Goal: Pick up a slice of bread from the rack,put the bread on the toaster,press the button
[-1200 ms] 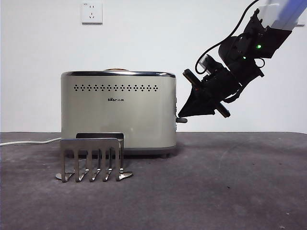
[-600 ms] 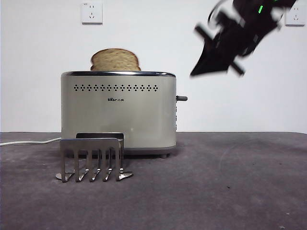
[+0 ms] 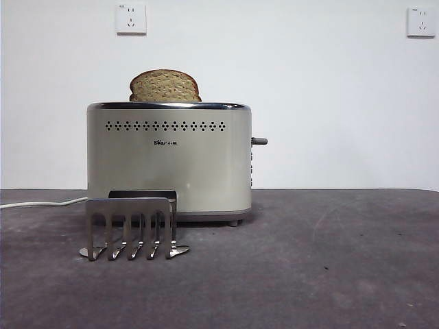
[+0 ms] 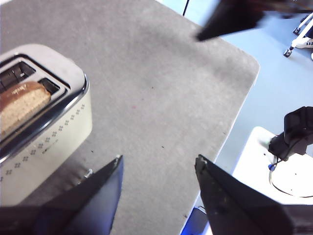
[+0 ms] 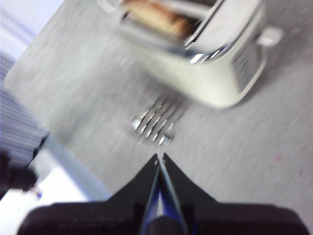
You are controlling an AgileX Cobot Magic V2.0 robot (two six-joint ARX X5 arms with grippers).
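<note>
The slice of bread (image 3: 164,86) stands in the toaster's (image 3: 169,159) slot, its domed top raised above the chrome rim. The lever (image 3: 259,141) on the toaster's right side sits high. The metal rack (image 3: 131,226) stands empty in front of the toaster. No arm shows in the front view. My left gripper (image 4: 159,169) is open and empty, high above the table beside the toaster (image 4: 39,122), with the bread (image 4: 22,104) in view. My right gripper (image 5: 160,159) is shut and empty, high above the rack (image 5: 155,123) and toaster (image 5: 195,54); that view is blurred.
A white cord (image 3: 38,203) runs left from the toaster. Two wall sockets (image 3: 131,18) sit on the white wall behind. The grey table (image 4: 161,88) ends at a rounded corner, with a white arm base (image 4: 279,171) beyond it.
The right arm, which was pressing at the lever, has risen up and out of the front view. The lever came back up and the bread rose out of the slot.
</note>
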